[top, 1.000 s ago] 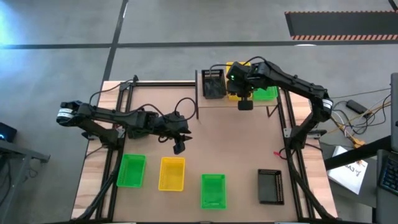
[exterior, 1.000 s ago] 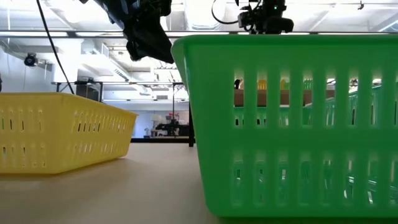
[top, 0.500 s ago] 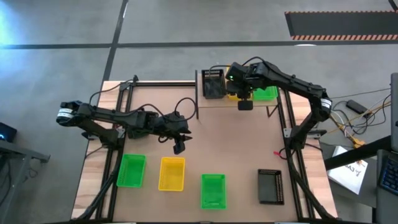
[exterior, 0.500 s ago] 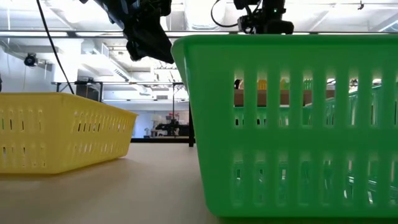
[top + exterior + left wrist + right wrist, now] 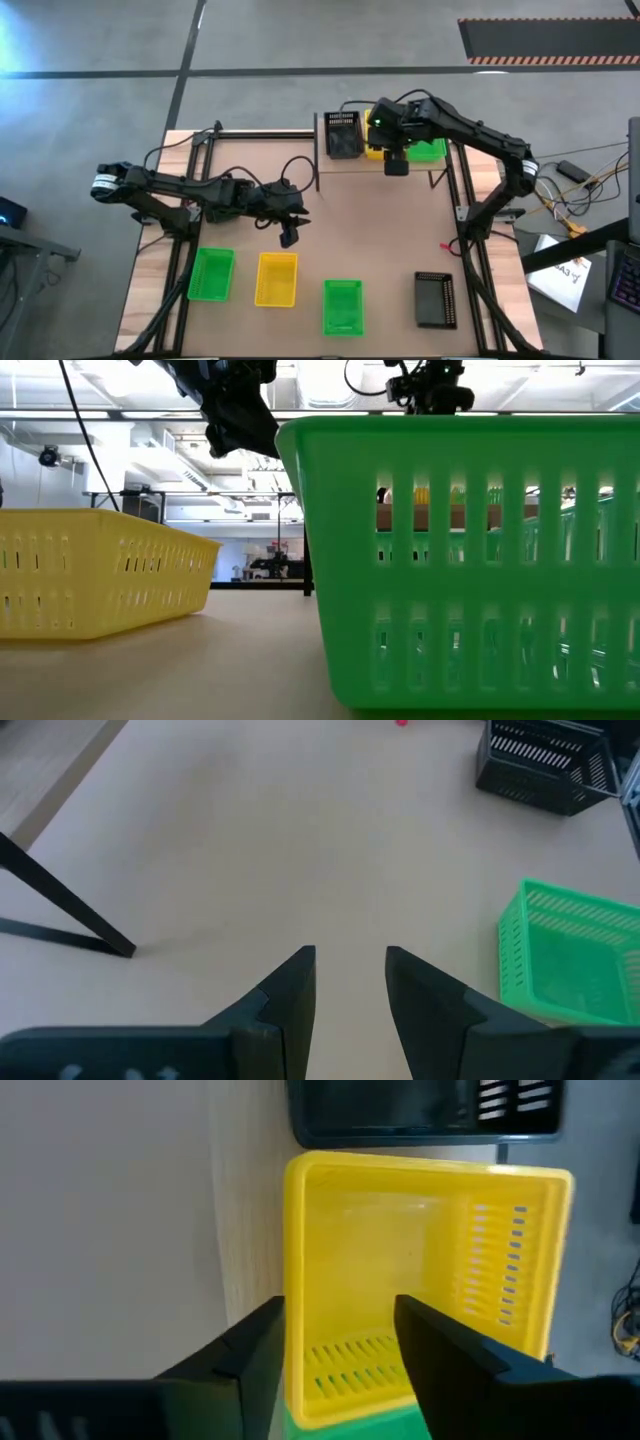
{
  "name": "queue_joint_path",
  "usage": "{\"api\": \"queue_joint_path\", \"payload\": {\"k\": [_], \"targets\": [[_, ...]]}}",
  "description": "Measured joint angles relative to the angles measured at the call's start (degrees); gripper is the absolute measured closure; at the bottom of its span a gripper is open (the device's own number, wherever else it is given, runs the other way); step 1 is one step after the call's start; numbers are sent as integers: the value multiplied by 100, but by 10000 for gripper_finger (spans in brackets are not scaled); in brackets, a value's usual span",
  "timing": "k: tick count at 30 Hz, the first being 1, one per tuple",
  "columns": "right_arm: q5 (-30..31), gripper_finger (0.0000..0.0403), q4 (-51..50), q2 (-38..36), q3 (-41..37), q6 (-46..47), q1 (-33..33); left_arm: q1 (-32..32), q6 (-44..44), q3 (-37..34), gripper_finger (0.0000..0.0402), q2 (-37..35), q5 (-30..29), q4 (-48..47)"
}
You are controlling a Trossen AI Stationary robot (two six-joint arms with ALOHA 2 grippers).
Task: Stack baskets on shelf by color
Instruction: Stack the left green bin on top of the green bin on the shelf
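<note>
Wooden bench [image 5: 360,230] | shelf [image 5: 345,166] upper centre, yellow basket [image 5: 420,1270] on it | right claw [image 5: 335,1350] empty, parted above basket; lift straight | left claw [image 5: 350,990] narrow, mid-left.

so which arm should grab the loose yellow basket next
Probably the right. Its gripper hangs open just above the yellow basket on the shelf, while the left gripper is over bare table.

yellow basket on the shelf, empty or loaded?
Empty. The right wrist view looks into the yellow basket and shows only its bare floor; the right gripper hovers open above it.
</note>
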Motion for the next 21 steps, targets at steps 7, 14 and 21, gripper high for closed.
{"api": "queue_joint_path", "payload": {"k": [7,14,21], "targets": [[-491,212,79,-408,-39,1818,8,0,2,0,295,0,0,169],[-986,241,767,-1171,-1152,3070,728,0,4,-2,295,0,2,313],[-302,281,1335,-1886,-2416,4682,2070,-12,4,-2,295,0,46,365]]}}
